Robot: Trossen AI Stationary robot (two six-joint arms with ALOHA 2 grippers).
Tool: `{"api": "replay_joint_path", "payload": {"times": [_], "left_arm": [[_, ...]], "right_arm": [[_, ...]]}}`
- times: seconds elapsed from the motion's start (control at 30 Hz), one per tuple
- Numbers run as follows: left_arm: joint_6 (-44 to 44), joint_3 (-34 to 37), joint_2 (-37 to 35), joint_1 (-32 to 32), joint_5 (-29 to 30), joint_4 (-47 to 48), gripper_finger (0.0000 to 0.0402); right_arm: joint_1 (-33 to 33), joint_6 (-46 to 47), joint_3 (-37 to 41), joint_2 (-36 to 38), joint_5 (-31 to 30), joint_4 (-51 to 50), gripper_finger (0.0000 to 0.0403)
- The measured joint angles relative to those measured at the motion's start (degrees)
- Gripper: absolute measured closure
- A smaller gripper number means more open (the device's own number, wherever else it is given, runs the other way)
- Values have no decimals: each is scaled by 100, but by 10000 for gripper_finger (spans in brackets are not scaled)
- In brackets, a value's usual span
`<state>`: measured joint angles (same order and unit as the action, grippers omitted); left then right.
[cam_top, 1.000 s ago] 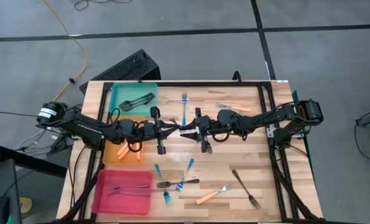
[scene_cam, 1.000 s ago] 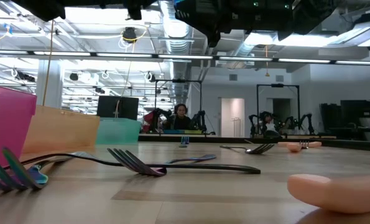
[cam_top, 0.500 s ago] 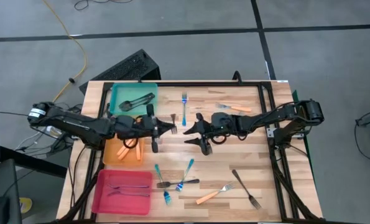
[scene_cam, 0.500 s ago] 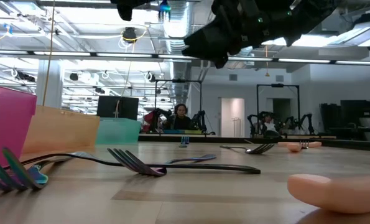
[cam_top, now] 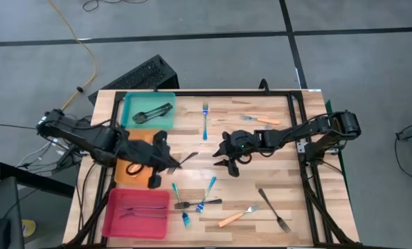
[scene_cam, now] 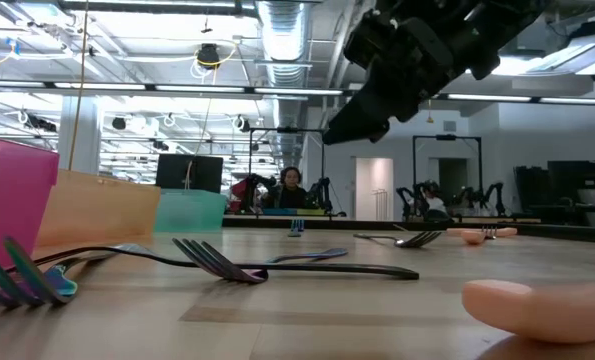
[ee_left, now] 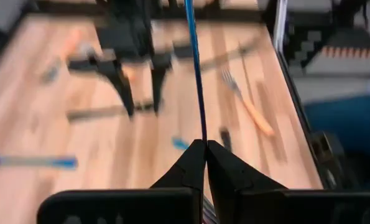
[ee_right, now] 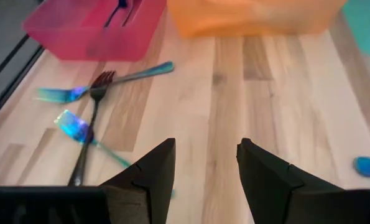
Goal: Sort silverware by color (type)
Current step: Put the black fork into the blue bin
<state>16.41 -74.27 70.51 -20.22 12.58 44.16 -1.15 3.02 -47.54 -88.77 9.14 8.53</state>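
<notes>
The slim fork (ee_left: 196,74) pinched in the left gripper (ee_left: 204,149) is the thing the next move turns on. In the left wrist view it runs straight out from the fingertips as a thin dark-blue line, its long axis in line with the gripper. In the high view its handle pokes out toward the middle of the frame, just right of the orange tray (cam_top: 122,174) at left centre. The teal tray (cam_top: 130,105) sits above that in the frame and the pink tray (cam_top: 113,216) below it, so all three bins lie on the left arm's side, behind the held fork's tines. The left gripper's fingers are pressed together on the fork.

The right gripper (cam_top: 228,153) hangs at mid-frame, above the bench (cam_top: 289,187), fingers spread and holding nothing. From its wrist view a cluster of teal-handled forks (ee_right: 79,127) and a dark fork (ee_right: 92,121) lies ahead of it, toward the pink tray; in the high view that cluster (cam_top: 195,202) sits below and slightly left of it, near. The right arm is likely the nearer one for those.
</notes>
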Motion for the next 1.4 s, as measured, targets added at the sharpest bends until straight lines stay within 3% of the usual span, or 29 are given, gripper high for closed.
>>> {"api": "replay_joint_path", "payload": {"times": [0.13,0.37,0.73,0.93,1.4], "left_arm": [[624,-313,232,-478,-129,844,401],[2456,-390,746,-1055,-840,2002,401],[2931,-389,1790,-2019,-1486,3413,401],[3095,-91,1807,-2398,-1531,3335,401],[3165,1459,1606,-2547,-1790,1845,401]], "right_arm": [[-64,-3,-1,0,34,-58,211],[-67,-4,1,0,44,-54,211],[-74,-4,1,0,42,-38,211],[-72,-5,-1,0,42,-38,211],[-72,-4,1,0,25,-45,211]]}}
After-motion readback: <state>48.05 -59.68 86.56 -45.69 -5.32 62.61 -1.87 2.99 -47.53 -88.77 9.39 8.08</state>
